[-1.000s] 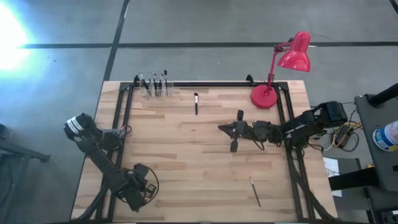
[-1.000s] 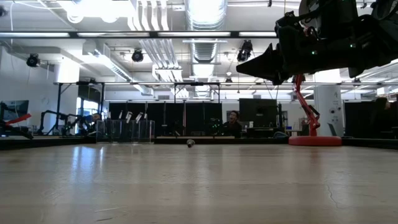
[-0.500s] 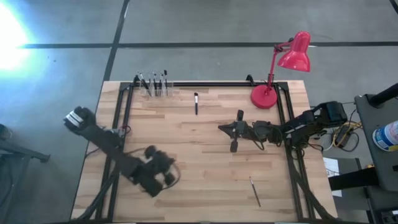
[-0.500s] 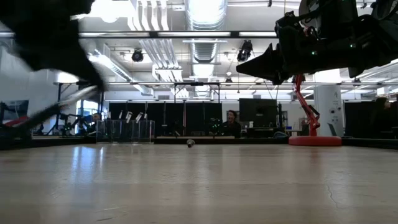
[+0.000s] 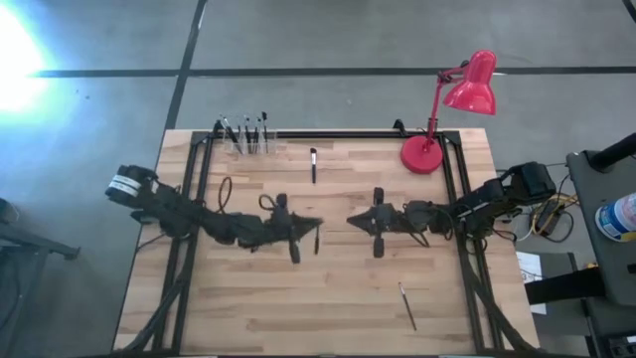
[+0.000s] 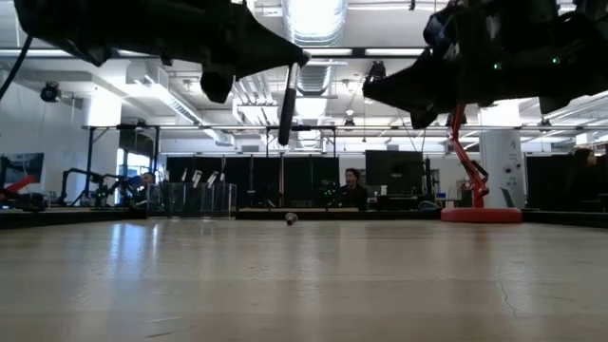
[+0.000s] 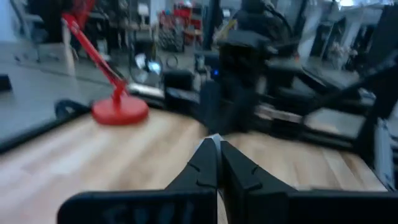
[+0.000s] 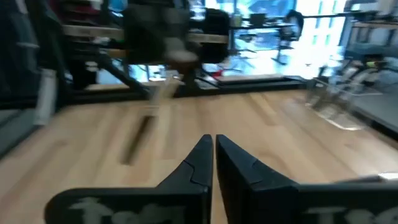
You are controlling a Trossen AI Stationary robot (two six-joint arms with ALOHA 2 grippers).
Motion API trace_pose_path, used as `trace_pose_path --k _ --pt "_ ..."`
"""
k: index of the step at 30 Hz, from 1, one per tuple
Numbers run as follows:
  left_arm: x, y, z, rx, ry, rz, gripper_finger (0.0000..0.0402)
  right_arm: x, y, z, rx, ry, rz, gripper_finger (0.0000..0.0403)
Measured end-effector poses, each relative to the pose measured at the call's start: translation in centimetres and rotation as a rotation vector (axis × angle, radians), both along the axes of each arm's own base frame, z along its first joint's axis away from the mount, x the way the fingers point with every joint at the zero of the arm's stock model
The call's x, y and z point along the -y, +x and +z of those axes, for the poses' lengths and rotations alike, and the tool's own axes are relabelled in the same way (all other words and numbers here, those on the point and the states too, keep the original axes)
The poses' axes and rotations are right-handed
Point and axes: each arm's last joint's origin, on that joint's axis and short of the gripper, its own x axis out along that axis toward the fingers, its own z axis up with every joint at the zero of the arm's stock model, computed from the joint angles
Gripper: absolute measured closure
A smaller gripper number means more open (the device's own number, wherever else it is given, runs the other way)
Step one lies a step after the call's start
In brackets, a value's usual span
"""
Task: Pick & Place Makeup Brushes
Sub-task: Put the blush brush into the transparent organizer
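plainly, brush [image 6: 286, 103] hangs vertical.

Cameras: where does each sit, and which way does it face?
High view: overhead, straight down on the table; both arms show, left gripper facing right gripper.
Low view: table height, looking across into the room; both arms overhead, a brush hanging from the left gripper.
Left wrist: past its shut fingers toward the right arm and red lamp.
Right wrist: past its shut fingers toward the left arm.
Shared: lamp in high, low, left wrist.
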Motion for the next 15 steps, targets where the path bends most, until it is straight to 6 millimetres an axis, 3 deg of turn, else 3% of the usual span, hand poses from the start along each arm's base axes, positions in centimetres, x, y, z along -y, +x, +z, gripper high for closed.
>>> trace_pose_path --k 6,15 --pt "-1.4 0.3 0.8 0.067 0.055 0.015 0.0401 -1.3 1.0 1.1 0.022 0.1 0.085 0.0331" --pt "-1.2 1.2 2.9 0.12 0.107 0.006 0.0401 -2.5 2.5 2.8 0.021 0.153 0.108 0.0222"
